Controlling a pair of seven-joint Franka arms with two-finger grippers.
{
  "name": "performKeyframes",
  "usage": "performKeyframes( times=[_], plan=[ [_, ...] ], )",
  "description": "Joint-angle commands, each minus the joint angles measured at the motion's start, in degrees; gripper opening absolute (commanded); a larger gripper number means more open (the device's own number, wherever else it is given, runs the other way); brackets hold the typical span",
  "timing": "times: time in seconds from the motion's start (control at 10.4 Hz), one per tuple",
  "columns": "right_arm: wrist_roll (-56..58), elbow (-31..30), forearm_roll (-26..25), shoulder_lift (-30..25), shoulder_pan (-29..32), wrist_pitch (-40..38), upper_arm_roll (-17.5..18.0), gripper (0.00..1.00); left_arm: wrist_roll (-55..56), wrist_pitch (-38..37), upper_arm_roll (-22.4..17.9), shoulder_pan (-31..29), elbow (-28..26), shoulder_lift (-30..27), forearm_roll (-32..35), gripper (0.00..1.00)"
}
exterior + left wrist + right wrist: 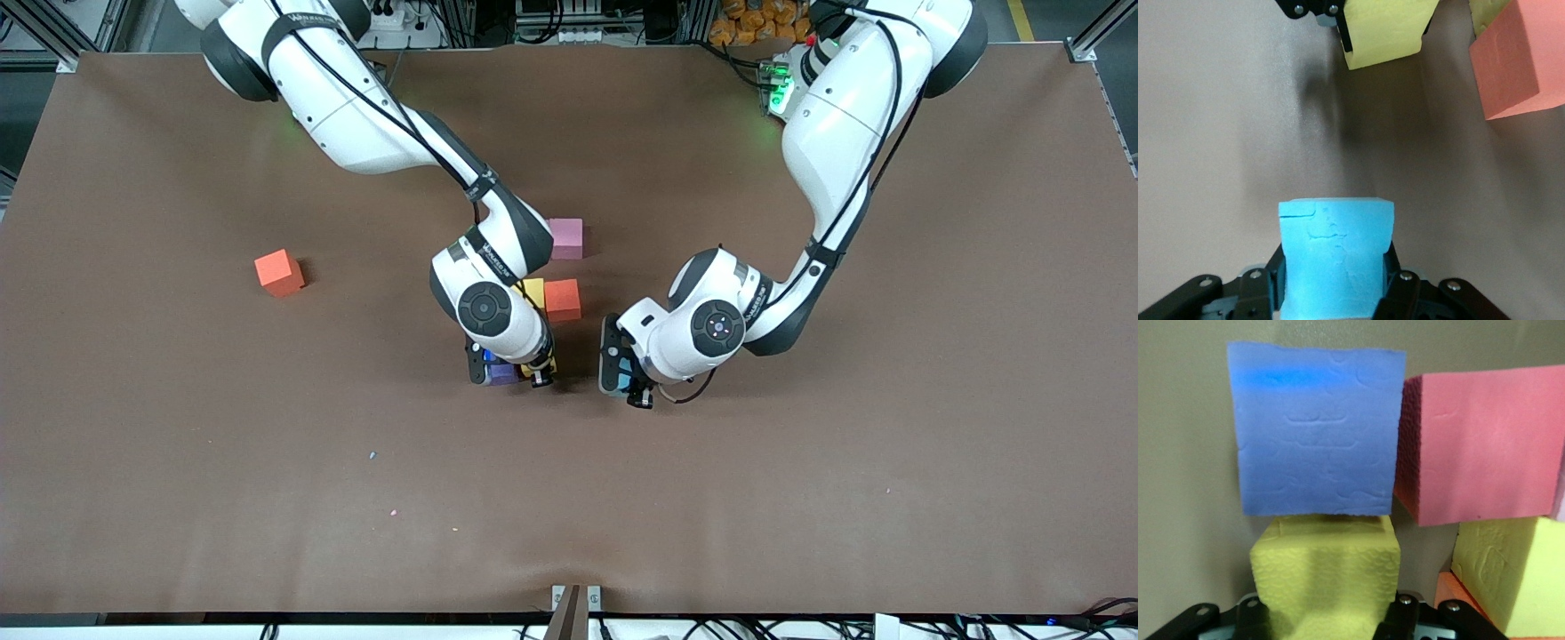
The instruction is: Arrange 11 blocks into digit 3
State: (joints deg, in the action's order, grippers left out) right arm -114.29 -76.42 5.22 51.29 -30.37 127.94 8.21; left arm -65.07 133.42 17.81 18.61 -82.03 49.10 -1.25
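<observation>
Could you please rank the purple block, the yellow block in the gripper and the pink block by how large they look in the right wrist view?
1. Purple block
2. Pink block, about as large; part is cut off, so this is unsure
3. Yellow block, partly hidden

The cubes are probably equal; camera distance alone sets these sizes.

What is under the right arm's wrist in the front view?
Showing past it: a purple block, an edge of a yellow block and a red block beside that. The right hand grips another yellow block. Anything else beneath the wrist is covered.
</observation>
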Motion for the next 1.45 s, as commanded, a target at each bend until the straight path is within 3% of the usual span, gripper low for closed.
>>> performKeyframes(
  times=[0.0,0.96,1.06,1.16,1.25,1.35],
  plan=[
    [-0.06,-2.86,-1.09,-1.55,1.10,0.55,0.23,0.00,1.08,0.70,-0.14,0.12,0.11,0.65,0.90,0.00],
    [0.03,-3.39,-2.67,-1.55,1.54,0.03,0.23,0.00,0.99,0.62,-0.14,0.11,0.11,1.27,1.07,0.00],
    [0.03,-3.39,-2.67,-1.55,1.54,0.03,0.23,0.08,1.08,0.62,-0.14,0.11,0.11,1.27,1.16,0.00],
    [0.03,-3.30,-2.67,-1.55,1.54,0.03,0.23,0.67,1.08,0.62,-0.14,0.11,0.11,1.27,1.07,0.00],
    [-0.49,-3.04,-2.67,-1.55,1.28,0.03,0.23,1.00,1.08,0.70,-0.14,0.11,0.11,1.27,1.07,0.00],
    [-0.85,-2.86,-2.59,-1.72,1.28,-0.06,0.49,1.00,1.08,0.70,-0.14,0.20,0.11,1.35,1.07,0.00]
  ],
)
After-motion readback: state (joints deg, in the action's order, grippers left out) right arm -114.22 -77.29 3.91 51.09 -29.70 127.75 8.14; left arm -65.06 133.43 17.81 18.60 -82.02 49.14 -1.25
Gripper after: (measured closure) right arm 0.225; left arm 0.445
